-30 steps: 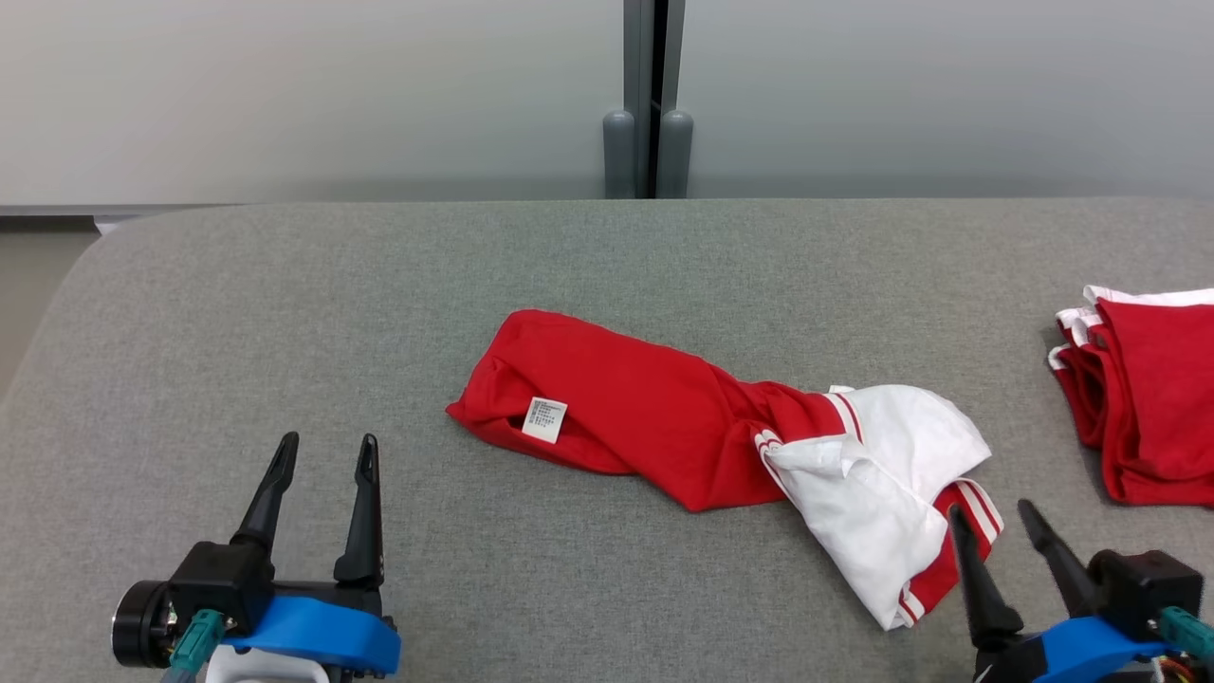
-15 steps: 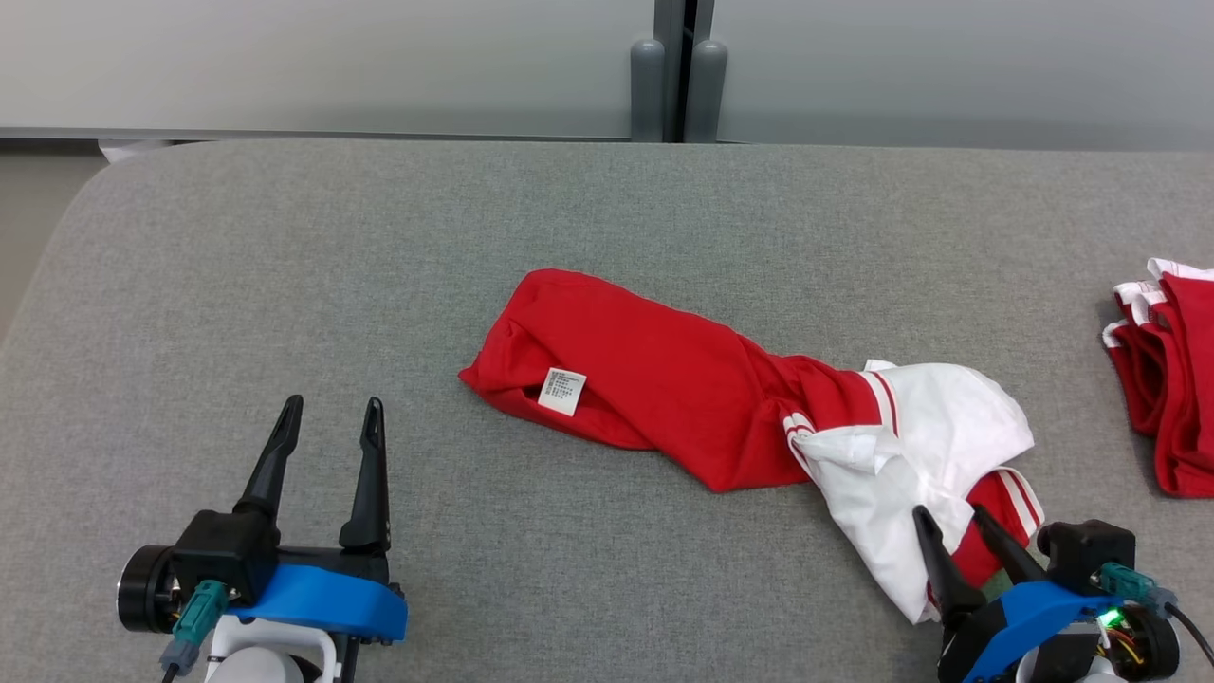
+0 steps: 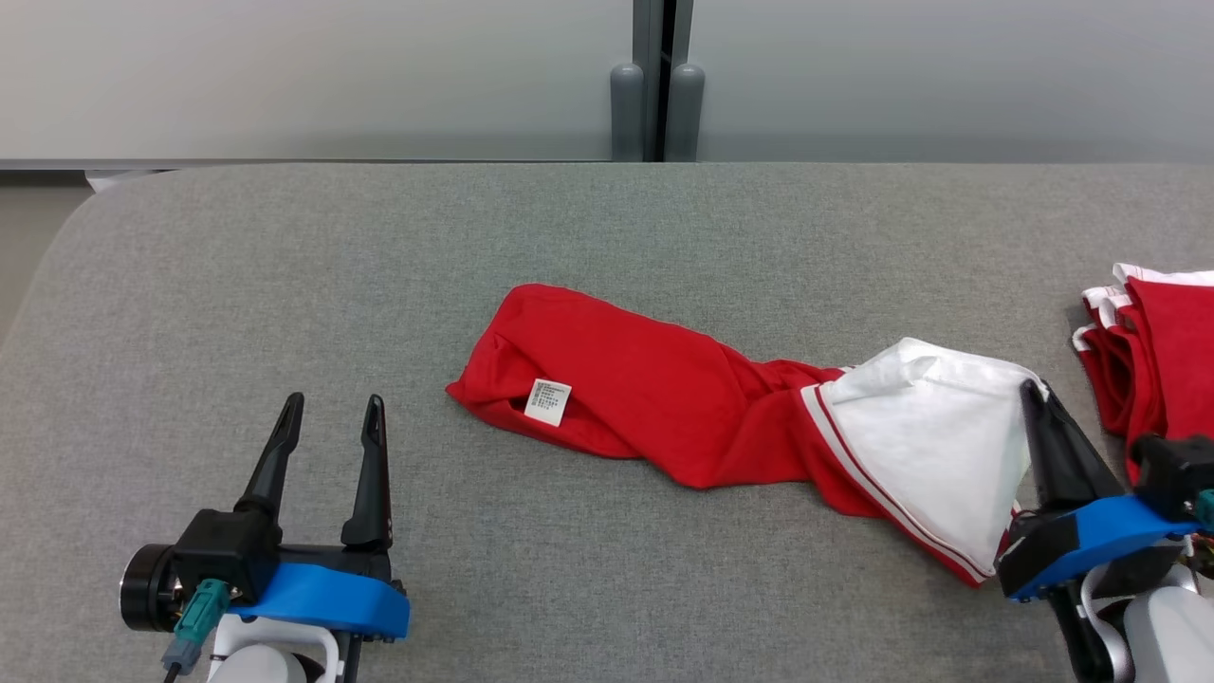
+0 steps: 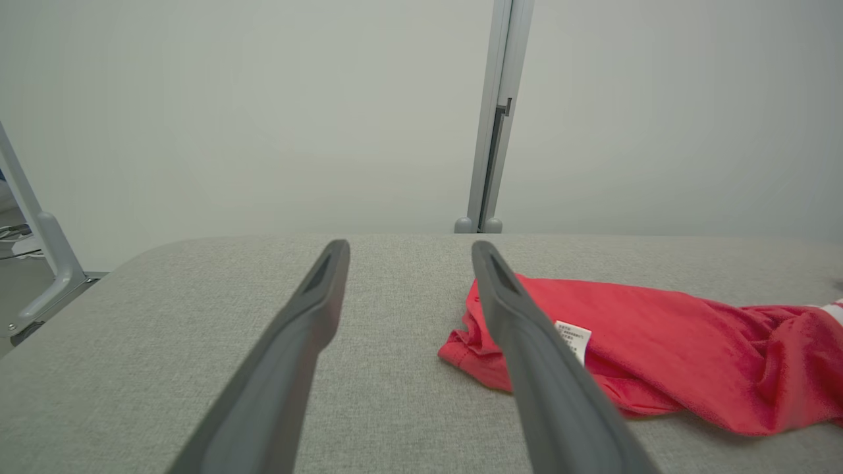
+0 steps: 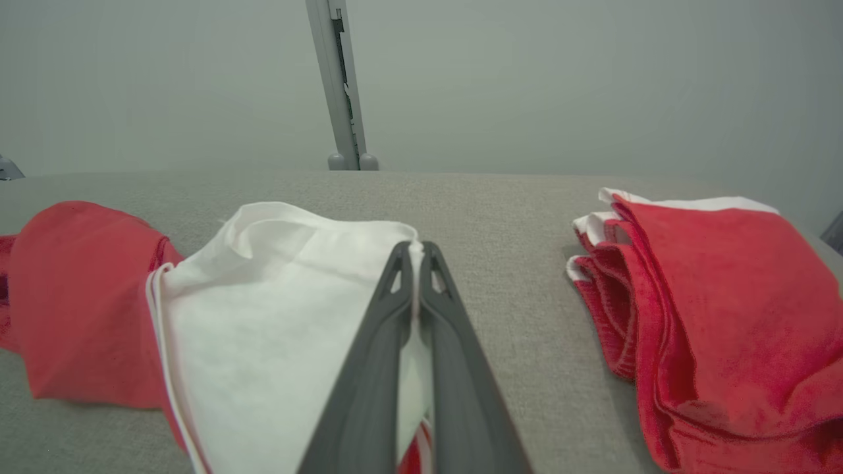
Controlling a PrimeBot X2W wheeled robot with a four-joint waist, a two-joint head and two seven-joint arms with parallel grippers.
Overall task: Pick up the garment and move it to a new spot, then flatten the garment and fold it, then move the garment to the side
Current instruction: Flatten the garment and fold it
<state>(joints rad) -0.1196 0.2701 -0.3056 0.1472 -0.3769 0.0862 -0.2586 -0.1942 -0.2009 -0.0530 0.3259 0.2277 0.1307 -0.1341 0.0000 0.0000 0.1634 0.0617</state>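
Now right claw (image 3: 1031,389) clamped on white end of garment (image 3: 645,398); left claw (image 3: 334,403) spread wide, apart from it.

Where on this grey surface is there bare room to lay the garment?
Bare: the far strip of the grey surface between the garment and the back edge; the left end around the left tool; the near strip between the two tools. Crowded: the right end, where the right tool, shut on the garment's white end, sits close to the folded red stack.
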